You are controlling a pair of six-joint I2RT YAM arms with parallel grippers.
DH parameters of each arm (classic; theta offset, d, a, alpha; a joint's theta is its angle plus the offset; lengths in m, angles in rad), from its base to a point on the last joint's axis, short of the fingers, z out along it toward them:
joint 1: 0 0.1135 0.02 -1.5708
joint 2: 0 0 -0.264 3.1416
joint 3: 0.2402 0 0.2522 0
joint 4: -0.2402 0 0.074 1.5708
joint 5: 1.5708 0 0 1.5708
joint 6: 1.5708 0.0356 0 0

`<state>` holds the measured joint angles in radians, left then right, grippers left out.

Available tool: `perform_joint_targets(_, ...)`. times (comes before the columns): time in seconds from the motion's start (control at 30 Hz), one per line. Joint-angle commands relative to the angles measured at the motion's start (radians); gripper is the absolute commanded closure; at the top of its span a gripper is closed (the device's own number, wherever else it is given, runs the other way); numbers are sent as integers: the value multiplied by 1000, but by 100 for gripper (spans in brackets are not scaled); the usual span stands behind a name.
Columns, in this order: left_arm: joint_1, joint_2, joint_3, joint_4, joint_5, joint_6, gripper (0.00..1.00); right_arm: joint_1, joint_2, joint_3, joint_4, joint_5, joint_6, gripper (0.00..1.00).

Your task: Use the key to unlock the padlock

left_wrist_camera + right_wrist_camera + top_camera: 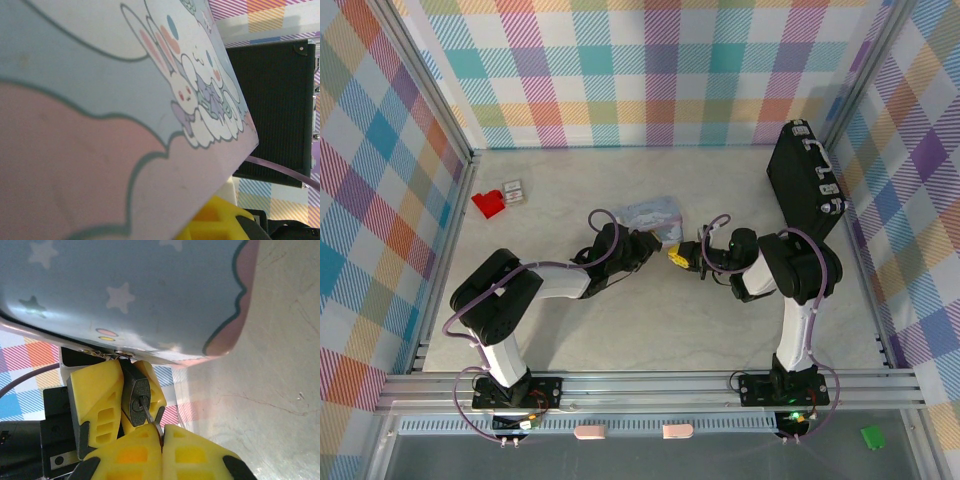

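Closest in the right wrist view, the right gripper (pixel 162 432) has its yellow plastic fingers pressed together on the bow of a small, thin metal key (pixel 149 415). The blade slants up from them, and its tip sits in the keyway of the tiny dark-faced padlock (pixel 136 401). How deep it goes I cannot tell.

The left gripper (pixel 125 390) holds the padlock's body between its own yellow fingers, jaws narrow and clamped on it. The padlock is just under the rim of the pastel blue-and-pink cartoon tin (pixel 150 295), beside a small metal fitting on that rim, and above the pale marbled table (pixel 280 340). In the top view the two grippers meet near the table's middle, with the tin just beyond them.

Farther back, a black ribbed briefcase (pixel 805 180) stands at the right wall and a red plastic piece (pixel 488 203) lies well apart on the left.

The task looks about midway. Key and lock are both gripped and mated. Turning the key and freeing the shackle, which is hidden here, appear to remain.
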<state>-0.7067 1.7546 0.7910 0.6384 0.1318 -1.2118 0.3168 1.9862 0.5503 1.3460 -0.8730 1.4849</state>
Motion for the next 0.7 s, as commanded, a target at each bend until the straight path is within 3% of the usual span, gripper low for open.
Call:
perform_joint_targets(0.0,-134,-24,72,121,321,-9,100,45,-44,66,61,60,-43,100)
perform_joint_targets(0.67,-126,6,48,138,322,-7,100,61,-93,51,61,38,-48,100)
